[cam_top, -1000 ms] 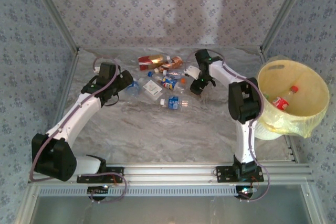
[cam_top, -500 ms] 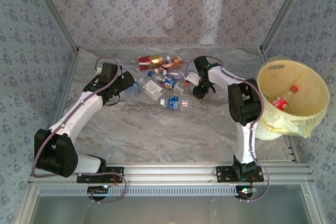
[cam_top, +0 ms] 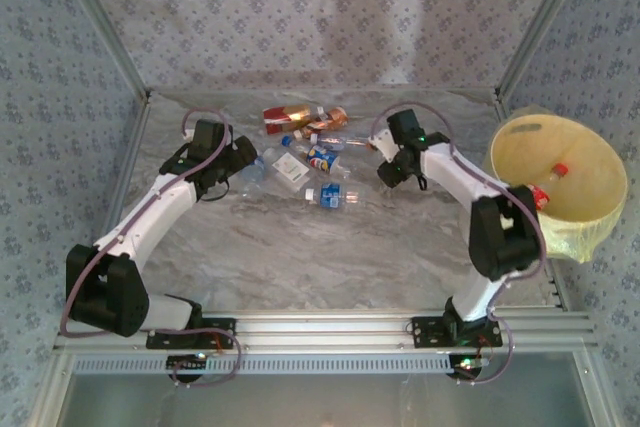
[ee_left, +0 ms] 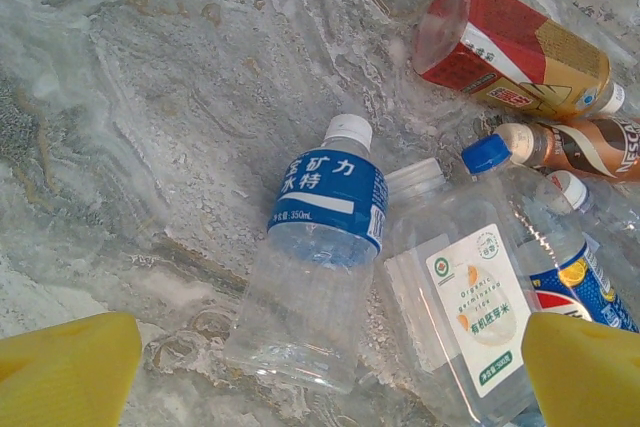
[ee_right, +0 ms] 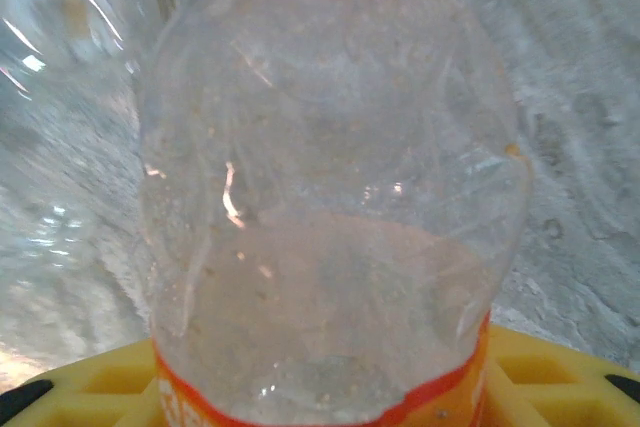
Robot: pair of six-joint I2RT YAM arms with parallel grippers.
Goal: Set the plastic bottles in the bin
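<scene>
- Right gripper (cam_top: 392, 173) first: its jaws are pinching a clear bottle with an orange label (ee_right: 320, 197), and the labelled end sits hard against the yellow gripper body while the orange-tinted neck points away
- Behind that bottle the marbled table (ee_right: 580, 147) is a grey blur
- From above, this gripper sits just right of the bottle pile, between the pile and the bin
- Over to the left gripper (ee_left: 330, 387): jaws spread wide with nothing pinched, and the yellow fingertips (ee_left: 70, 367) show in the two lower corners of the wrist view
- Right in that gap lies a blue-labelled bottle (ee_left: 320, 247), on its side, with its white cap pointing away from the gripper
- Pressed against its right side is a clear bottle with a white-and-green label (ee_left: 465, 307), also lying flat
- Further out there is a blue-capped bottle (ee_left: 575, 282) with a blue, red and orange label, then a brown coffee bottle (ee_left: 590, 142)
- Beyond them is a red-labelled bottle (ee_left: 500, 47) at the far edge of the pile
- From above, a lone bottle with a blue band (cam_top: 330, 194) lies apart on the near side of the pile
- The bin (cam_top: 590, 162) stands at the table's right edge, well apart from the pile, and is lined with a yellowish bag
- Inside it rests a red-capped bottle (cam_top: 548, 185), and the right arm's elbow crosses in front of the bin's near-left rim
</scene>
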